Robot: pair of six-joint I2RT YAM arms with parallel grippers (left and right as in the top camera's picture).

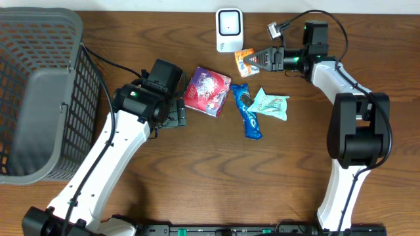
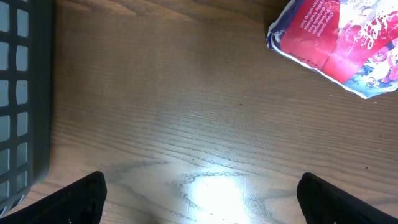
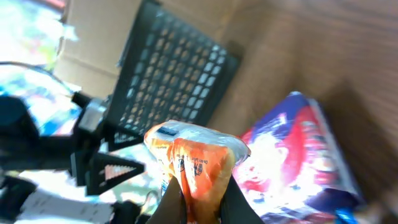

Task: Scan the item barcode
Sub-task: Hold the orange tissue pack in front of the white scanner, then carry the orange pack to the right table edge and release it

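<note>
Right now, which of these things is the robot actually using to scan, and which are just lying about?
In use: orange packet pinched in the right gripper; white scanner.
Lying about: red pack, blue wrapper, teal packet, basket. Left gripper is open, idle.

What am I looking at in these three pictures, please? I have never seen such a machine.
Two robot arms stand at a wooden table. One picture looks down from above; the other two come from a camera on each wrist. On the table lie a red and purple packet, a blue wrapper and a pale green packet. A white scanner stands at the far edge and a grey basket sits at one side. The right gripper has its jaws shut on a small orange packet. The left gripper is open and holds nothing.
</note>
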